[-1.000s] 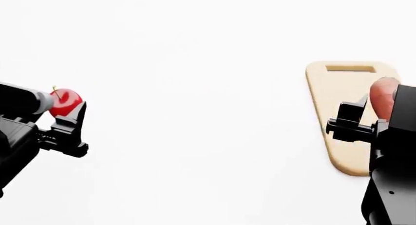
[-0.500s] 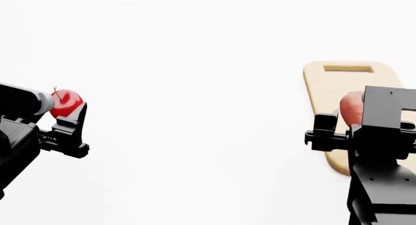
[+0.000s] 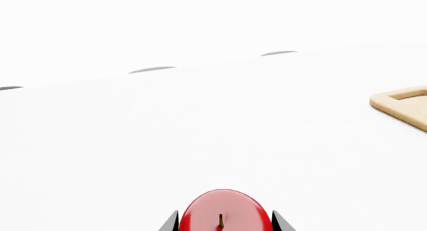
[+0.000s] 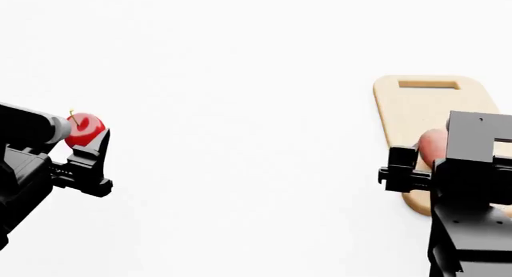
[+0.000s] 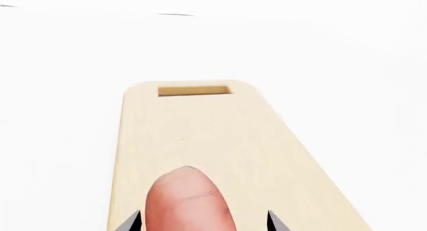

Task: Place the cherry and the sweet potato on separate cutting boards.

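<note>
White worktop [image 4: 240, 139] lies under the left pincer [image 4: 80, 146] pinching the shiny round cherry [image 4: 84, 129], and the right pincer [image 4: 422, 163] pinching the dull sweet potato [image 4: 433, 146] above the wooden cutting board [image 4: 416, 106].

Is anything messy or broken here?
Nothing stands out. The left gripper holds the cherry whole, the right gripper holds the sweet potato over the cutting board, which lies flat and undamaged. Only one board is in view.

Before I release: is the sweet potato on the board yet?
Cannot tell: the pinkish-tan oval sweet potato sits over the light wooden cutting board, contact hidden.
</note>
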Robot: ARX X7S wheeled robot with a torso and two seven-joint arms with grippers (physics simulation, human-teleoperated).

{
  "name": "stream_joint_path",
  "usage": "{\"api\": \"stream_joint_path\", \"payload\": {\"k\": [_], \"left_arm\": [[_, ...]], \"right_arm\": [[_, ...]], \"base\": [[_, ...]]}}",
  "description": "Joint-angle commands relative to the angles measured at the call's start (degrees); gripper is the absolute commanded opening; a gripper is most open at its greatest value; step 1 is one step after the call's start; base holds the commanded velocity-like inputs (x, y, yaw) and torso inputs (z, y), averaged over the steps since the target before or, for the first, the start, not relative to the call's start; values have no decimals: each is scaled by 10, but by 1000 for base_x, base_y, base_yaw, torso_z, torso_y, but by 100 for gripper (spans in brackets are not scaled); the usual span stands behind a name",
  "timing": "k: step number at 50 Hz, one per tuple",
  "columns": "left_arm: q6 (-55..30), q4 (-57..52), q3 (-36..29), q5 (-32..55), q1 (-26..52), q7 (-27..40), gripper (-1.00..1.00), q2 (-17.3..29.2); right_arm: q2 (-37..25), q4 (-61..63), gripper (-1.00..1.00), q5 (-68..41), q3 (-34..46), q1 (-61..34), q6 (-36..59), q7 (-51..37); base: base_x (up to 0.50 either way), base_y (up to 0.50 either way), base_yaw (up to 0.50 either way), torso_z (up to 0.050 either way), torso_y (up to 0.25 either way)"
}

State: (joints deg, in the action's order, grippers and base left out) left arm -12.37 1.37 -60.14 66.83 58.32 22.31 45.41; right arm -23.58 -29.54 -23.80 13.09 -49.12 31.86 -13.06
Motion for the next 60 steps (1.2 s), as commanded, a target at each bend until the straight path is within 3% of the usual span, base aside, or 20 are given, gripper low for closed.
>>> {"api": "stream_joint_path", "payload": {"k": [1, 16, 25, 34, 43, 60], "left_arm": [[2, 1, 1, 8, -1, 3, -100, -1], [3, -3, 4, 9, -1, 3, -100, 2], [5, -4, 12, 13, 3, 8, -100, 4], [2, 1, 18, 6, 21, 19, -100, -4], [2, 3, 22, 7, 23, 28, -100, -4], [-1, -5, 28, 9, 21, 37, -100, 14]], "right_arm": [[-10, 38, 100, 9, -2, 0, 10, -16], [-35, 168, 100, -1, 10, -7, 67, -19], [-44, 254, 100, -22, -3, 25, 10, 13], [-65, 317, 100, -53, 4, 80, 17, 47], [-67, 318, 100, -46, 14, 77, 11, 55], [-66, 321, 100, -50, 18, 70, 14, 58]], "base": [[0, 0, 0, 0, 0], [0, 0, 0, 0, 0], [0, 0, 0, 0, 0], [0, 0, 0, 0, 0], [0, 30, 0, 0, 0], [0, 409, 0, 0, 0]]}}
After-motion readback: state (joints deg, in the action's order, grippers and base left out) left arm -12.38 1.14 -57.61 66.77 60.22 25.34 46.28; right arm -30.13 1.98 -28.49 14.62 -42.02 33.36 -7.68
